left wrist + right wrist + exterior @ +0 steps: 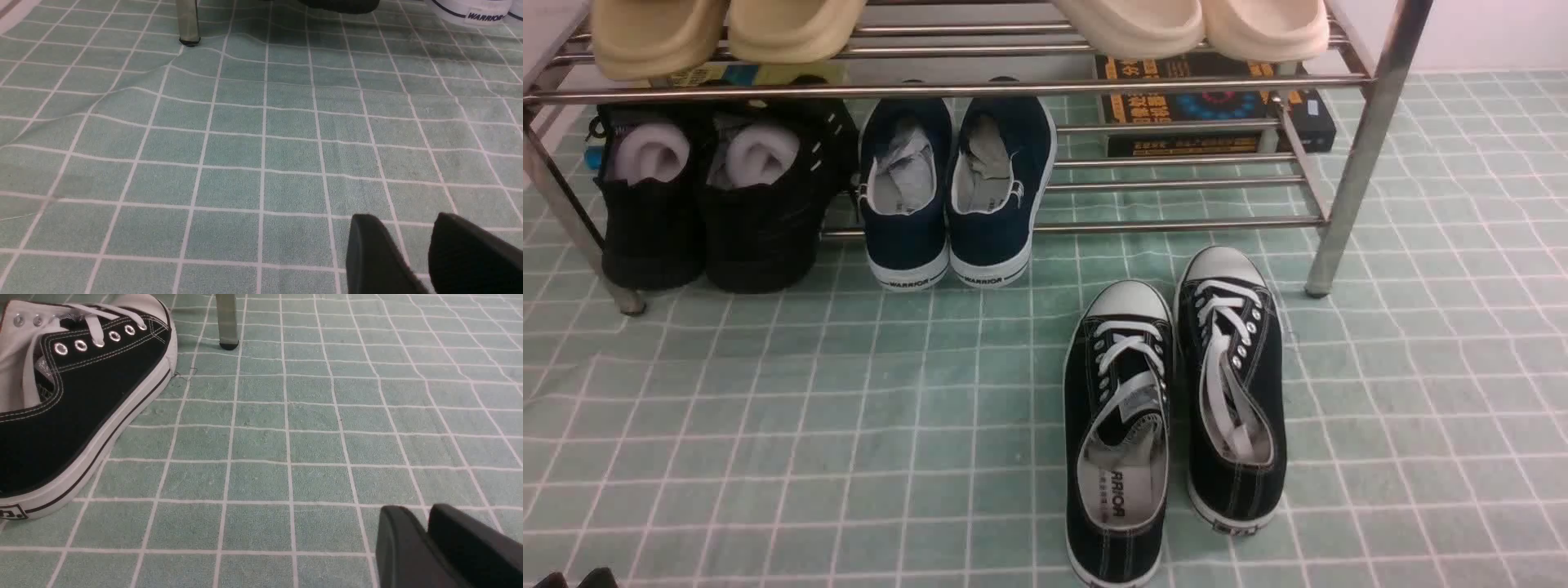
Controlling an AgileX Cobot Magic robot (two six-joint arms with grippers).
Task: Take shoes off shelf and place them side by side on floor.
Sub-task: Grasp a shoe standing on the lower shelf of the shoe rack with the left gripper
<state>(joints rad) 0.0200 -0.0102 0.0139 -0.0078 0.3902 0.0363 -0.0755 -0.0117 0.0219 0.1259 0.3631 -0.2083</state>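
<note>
**Shoes** (980, 237): navy pair, at 11 o'clock in the front view. They sit on the lower tier of the shelf (947, 88), touching side by side. Heels face the robot and jut past the front rod. Paper stuffing is inside.

**High shoes** (711, 212): black pair, just beside the navy pair at its 9 o'clock, on the same tier.

**Lower tier, 3 o'clock of the navy pair**: bare rods, with a dark box (1201, 106) at the back.

**Top tier**: tan slippers (727, 28) at 10 o'clock, cream slippers (1192, 24) at 1 o'clock. Their heels face the front rod.

**Sneakers** (1119, 392): black lace-ups on the floor (849, 425) at 5 o'clock, toes toward the shelf, near its right front leg (1347, 196).

**Open floor**: a wide bare stretch from 6 to 9 o'clock, below the navy heels. It is wrinkled near the left leg (188, 24).

**Left hand** (402, 220): released, with floor showing between the fingers. It holds nothing and hangs low over bare floor.

**Right hand** (414, 510): fingers overlap in its wrist view, so I cannot tell whether it is clenched. It is low over the floor, apart from a sneaker.
</note>
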